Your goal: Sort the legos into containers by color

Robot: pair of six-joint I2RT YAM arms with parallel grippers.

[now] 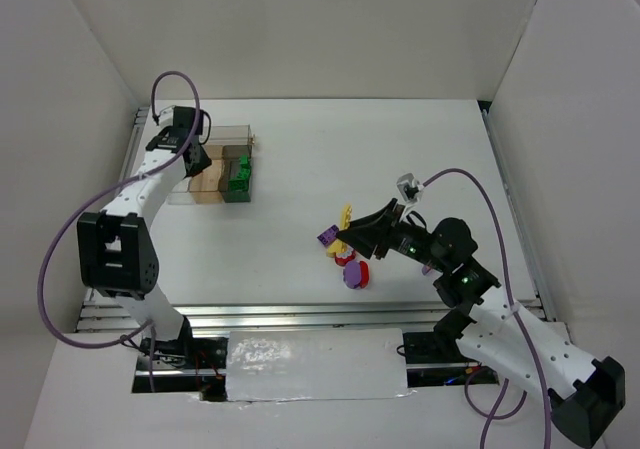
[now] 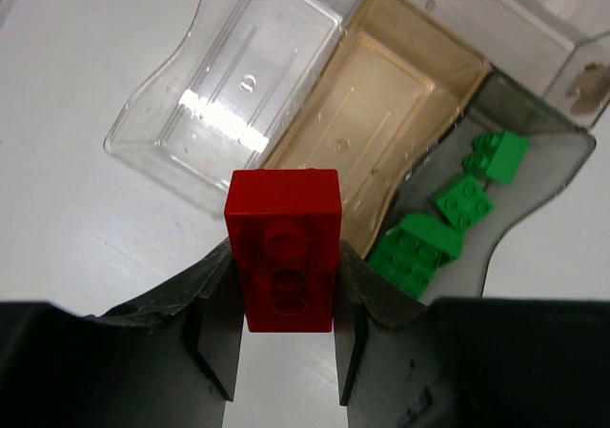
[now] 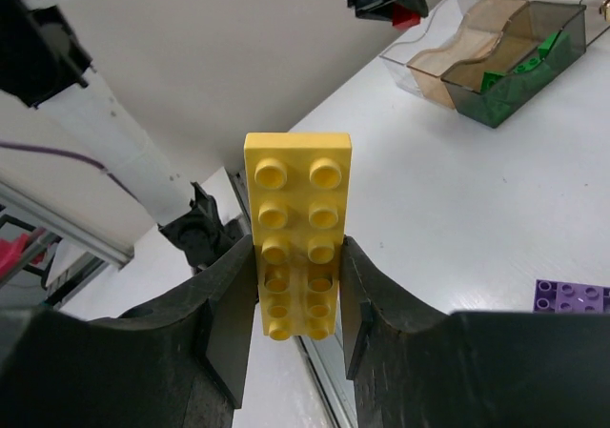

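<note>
The left arm (image 1: 150,181) reaches over the far-left box (image 1: 232,134), the left fingers (image 2: 217,337) clenched on a red brick (image 2: 284,247) whose long axis points toward the tan compartment (image 2: 381,113). The right arm (image 1: 470,289) stretches leftward above the mid-worktop (image 1: 330,149), the right fingers (image 3: 229,323) grasping the yellow bar (image 3: 297,228), its length running crosswise to them.

Colours rn: red brick (image 2: 284,247), plain w/ round circles down its face. Left gripper (image 2: 286,299) = black. Box compartments: one clear (image 2: 229,94), one tan (image 2: 381,113), one smoky grey (image 2: 548,161) w/ bright green bricks (image 2: 462,202) inside. Yellow bar (image 3: 297,228), 2 rows of studs; right gripper (image 3: 297,299) also black. Purple brick (image 3: 572,296) on the white table (image 1: 300,169). Top view: purple disc (image 1: 354,274) + a red bit (image 1: 350,260). Arms (image 1: 520,339) white & black, cables (image 1: 60,259) purple.
</note>
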